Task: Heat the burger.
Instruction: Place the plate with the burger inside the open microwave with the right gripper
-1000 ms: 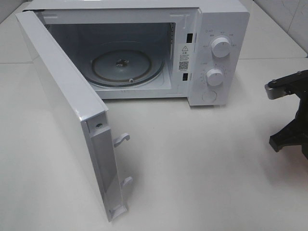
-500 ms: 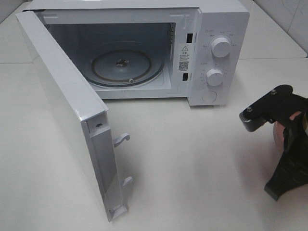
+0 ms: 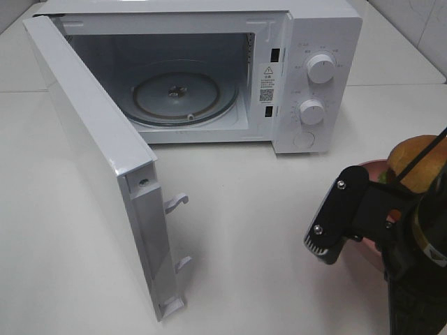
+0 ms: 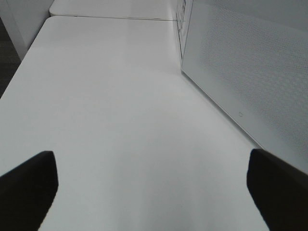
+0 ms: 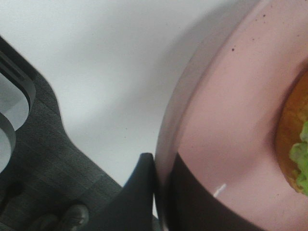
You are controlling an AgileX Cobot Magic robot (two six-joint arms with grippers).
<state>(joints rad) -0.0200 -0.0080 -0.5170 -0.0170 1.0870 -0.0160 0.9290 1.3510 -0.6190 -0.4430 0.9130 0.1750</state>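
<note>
Right gripper [image 5: 159, 185] has swung in from the table's right edge — pinching the pink plate [image 5: 226, 110] that carries the burger [image 3: 418, 162] — left gripper [image 4: 154, 192] spread wide.

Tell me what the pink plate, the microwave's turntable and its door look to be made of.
Plate: probably plastic or glazed ceramic; smooth pink, soft sheen, a few dark specks. Turntable: clear glass, apparently; see-through, with glinting rim. Door: glossy white, painted metal or plastic; its inner latch hooks look like moulded plastic.
</note>
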